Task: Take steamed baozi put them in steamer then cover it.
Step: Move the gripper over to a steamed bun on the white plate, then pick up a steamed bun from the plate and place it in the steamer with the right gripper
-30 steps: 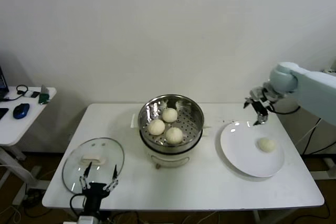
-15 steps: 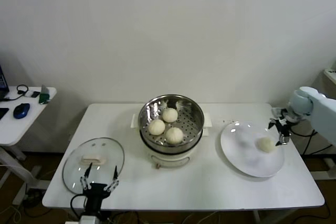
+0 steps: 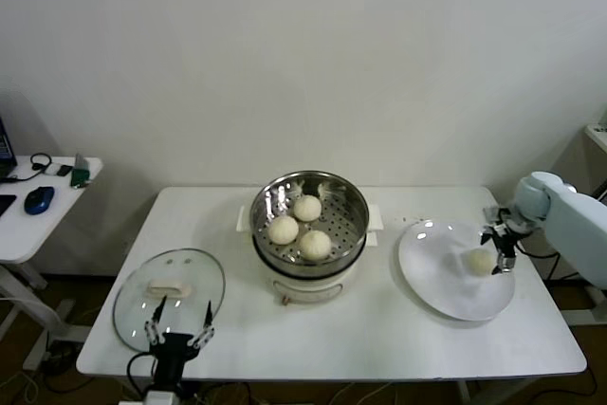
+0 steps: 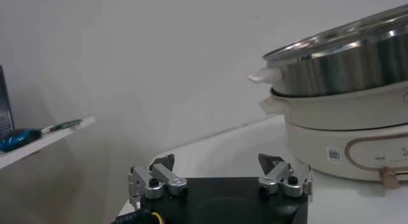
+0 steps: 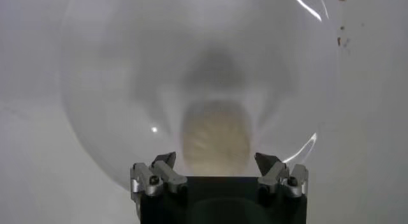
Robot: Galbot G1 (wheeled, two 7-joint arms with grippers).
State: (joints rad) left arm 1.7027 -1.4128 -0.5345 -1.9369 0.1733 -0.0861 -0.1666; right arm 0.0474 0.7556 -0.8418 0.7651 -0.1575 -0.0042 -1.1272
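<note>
1. The step in hand, as I judge it, is the pick of the last steamed baozi point(image 3: 481, 260): three buns point(image 3: 283, 229) already lie in the steamer point(image 3: 353, 211), and one sits on the white plate point(image 3: 438, 282) at the right of the table point(image 3: 379, 334).
2. The right gripper point(image 3: 499, 244) hovers directly over that bun with its fingers spread wide and nothing between them; in the right wrist view the bun point(image 5: 215, 138) lies centred between the two fingertips point(image 5: 162, 161).
3. The next move likely calls for a straight descent until the fingers flank the bun, then a gentle close (the dough looks soft, so a hard squeeze could dent it).
4. The left gripper point(image 3: 177, 328) is parked at the table's near left edge, fingers wide apart and empty, just in front of the glass lid point(image 3: 169, 297).
5. The buns are round, smooth and matte cream-white; the steamer is a shiny steel basket with a perforated floor on a white cooker base point(image 4: 344, 142); the plate is flat and glossy; the lid is clear with a white handle.
</note>
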